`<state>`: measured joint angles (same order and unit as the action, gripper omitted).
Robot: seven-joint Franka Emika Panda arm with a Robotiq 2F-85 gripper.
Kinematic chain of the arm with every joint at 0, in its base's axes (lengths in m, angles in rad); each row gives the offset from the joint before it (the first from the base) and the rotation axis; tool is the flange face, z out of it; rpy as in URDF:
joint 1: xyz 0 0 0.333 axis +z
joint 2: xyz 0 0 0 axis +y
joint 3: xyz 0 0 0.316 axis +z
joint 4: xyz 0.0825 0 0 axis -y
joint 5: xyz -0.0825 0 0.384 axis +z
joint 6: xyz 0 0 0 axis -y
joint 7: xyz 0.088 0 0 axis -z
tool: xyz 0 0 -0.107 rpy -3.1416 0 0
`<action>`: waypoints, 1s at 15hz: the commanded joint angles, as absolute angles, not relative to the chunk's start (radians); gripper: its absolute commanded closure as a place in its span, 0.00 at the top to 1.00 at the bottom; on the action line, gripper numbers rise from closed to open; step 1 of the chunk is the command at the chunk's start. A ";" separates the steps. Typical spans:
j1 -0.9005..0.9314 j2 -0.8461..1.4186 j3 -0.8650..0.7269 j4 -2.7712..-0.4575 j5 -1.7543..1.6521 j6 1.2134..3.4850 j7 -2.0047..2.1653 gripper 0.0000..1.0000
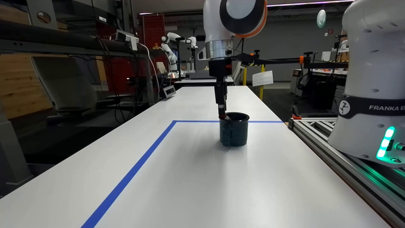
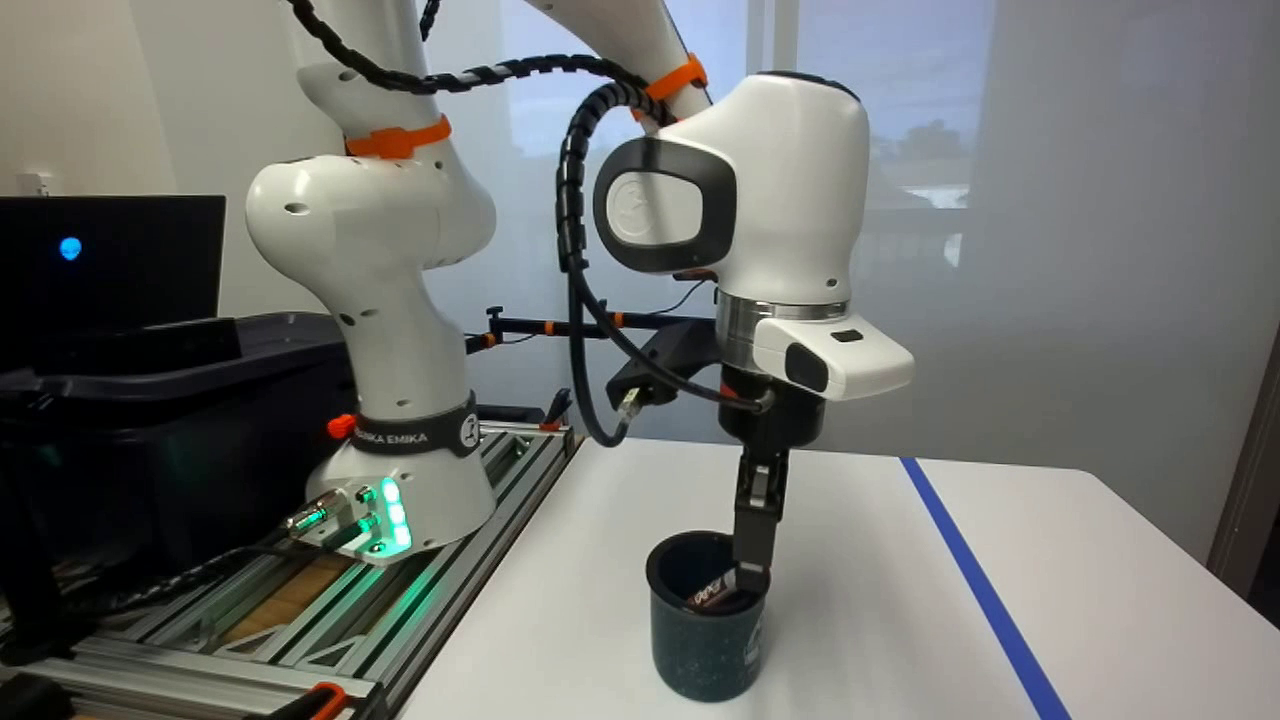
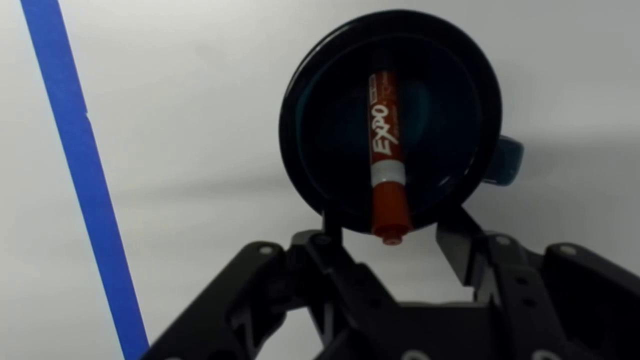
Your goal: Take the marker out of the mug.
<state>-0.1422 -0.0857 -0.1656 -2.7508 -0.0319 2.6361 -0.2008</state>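
The dark blue-black mug (image 1: 238, 134) stands upright on the white table, also in an exterior view (image 2: 703, 655) and in the wrist view (image 3: 291, 135). The marker (image 3: 384, 125) leans inside it, with a red body, white Expo lettering and a red cap end resting over the rim. It shows partly in both exterior views (image 1: 227, 117) (image 2: 714, 590). My gripper (image 3: 390, 222) is open, pointing down at the mug's rim, one finger on each side of the red cap, with gaps on both sides. In both exterior views (image 1: 222, 111) (image 2: 752, 576) the fingertips overlap the rim; whether they touch it I cannot tell.
The mug's handle (image 3: 505, 161) sticks out on the right in the wrist view. Blue tape (image 1: 139, 164) marks lines on the white table (image 1: 196, 190). The robot base stands on a metal frame (image 1: 335, 161) along the table's edge. A small grey device (image 1: 169, 91) sits at the far edge.
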 commanded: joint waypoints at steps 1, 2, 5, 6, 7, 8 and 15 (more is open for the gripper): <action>-0.132 -0.069 -0.161 -2.751 0.003 2.671 -0.229 0.51; -0.135 -0.066 -0.161 -2.751 0.000 2.679 -0.228 0.49; -0.137 -0.062 -0.161 -2.751 -0.007 2.691 -0.224 0.18; -0.137 -0.061 -0.161 -2.751 -0.004 2.694 -0.225 0.08; -0.136 -0.060 -0.160 -2.751 -0.004 2.696 -0.224 0.01; -0.137 -0.061 -0.160 -2.750 -0.007 2.697 -0.223 0.01; -0.149 -0.161 -0.163 -2.733 -0.040 2.552 -0.202 0.05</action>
